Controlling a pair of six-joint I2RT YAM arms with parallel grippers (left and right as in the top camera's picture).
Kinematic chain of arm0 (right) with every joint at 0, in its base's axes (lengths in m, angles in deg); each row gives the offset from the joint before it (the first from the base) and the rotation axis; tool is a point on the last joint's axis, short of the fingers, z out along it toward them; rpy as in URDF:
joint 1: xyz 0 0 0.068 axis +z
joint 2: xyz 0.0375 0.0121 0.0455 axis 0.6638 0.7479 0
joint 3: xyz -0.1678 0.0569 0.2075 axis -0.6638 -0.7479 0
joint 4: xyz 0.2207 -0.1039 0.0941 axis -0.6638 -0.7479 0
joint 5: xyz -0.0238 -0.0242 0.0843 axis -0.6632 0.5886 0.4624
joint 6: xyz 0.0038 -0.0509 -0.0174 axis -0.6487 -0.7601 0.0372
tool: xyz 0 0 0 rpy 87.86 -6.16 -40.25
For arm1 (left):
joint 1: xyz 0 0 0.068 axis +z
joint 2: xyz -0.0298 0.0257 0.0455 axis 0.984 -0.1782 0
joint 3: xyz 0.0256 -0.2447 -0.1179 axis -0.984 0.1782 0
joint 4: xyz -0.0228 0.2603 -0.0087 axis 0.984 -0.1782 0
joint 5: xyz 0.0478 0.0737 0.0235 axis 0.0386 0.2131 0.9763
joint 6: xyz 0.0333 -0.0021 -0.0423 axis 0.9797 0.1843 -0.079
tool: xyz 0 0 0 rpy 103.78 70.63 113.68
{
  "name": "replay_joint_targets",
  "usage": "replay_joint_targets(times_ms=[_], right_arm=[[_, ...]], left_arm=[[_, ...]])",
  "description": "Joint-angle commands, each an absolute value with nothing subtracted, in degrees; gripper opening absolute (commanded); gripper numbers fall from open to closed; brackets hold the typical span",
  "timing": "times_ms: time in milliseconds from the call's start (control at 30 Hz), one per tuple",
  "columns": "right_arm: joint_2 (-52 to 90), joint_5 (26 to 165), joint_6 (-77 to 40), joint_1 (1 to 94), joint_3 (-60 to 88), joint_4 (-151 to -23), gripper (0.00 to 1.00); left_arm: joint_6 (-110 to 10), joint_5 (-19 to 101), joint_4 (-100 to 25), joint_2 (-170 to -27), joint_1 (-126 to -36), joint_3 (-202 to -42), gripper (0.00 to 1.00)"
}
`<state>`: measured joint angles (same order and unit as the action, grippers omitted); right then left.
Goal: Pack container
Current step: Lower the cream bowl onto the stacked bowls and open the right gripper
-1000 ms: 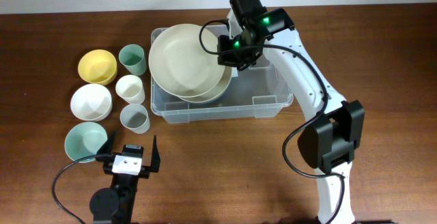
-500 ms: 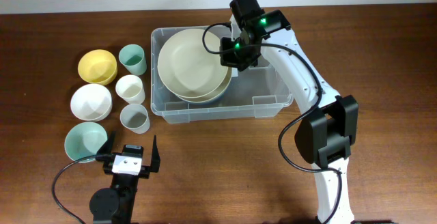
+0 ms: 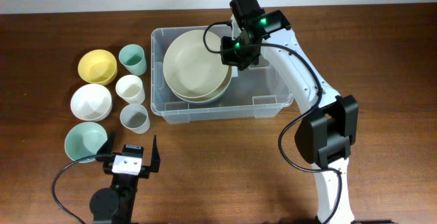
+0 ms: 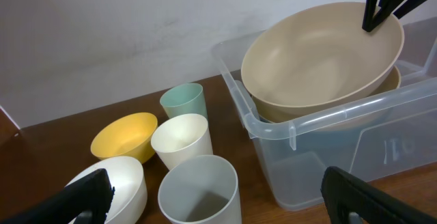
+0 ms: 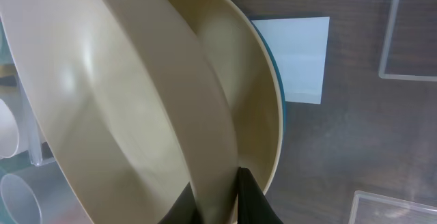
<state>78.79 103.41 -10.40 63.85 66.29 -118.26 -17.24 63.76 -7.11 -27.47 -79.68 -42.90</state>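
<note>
The clear container (image 3: 273, 106) stands at the back middle of the table, with a white label (image 5: 297, 57) on its base. Two beige bowls lie nested in its left half. The upper bowl (image 3: 194, 63) rests tilted in the lower bowl (image 3: 208, 98). My right gripper (image 3: 231, 52) is shut on the upper bowl's right rim, one finger inside (image 5: 184, 207) and one outside (image 5: 251, 200). The left wrist view shows the same upper bowl (image 4: 321, 60) above the container's wall (image 4: 328, 125). My left gripper (image 3: 130, 154) stands open near the front edge, holding nothing.
Left of the container stand a teal cup (image 3: 132, 59), a white cup (image 3: 130, 88) and a grey cup (image 3: 135, 118). Further left are a yellow bowl (image 3: 97, 66), a white bowl (image 3: 91, 102) and a teal bowl (image 3: 86, 142). The container's right half holds nothing.
The upper beige bowl has moved right and down, from overhanging the container's left wall to lying inside on the lower bowl. The left arm has not moved.
</note>
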Motion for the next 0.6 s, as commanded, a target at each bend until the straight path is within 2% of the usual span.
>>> replay_joint_targets(times_ms=[0, 467, 567], right_arm=[[79.8, 103.2, -10.8, 63.6, 66.9, -117.9, 0.1], [81.7, 103.4, -10.8, 63.6, 66.9, -118.0, 0.11], [81.7, 103.4, -10.8, 63.6, 66.9, -118.0, 0.24]], left_arm=[[-17.0, 64.0, -7.6, -27.4, -79.5, -42.8, 1.0], [-17.0, 64.0, -7.6, -27.4, -79.5, -42.8, 1.0], [-17.0, 64.0, -7.6, -27.4, -79.5, -42.8, 1.0]])
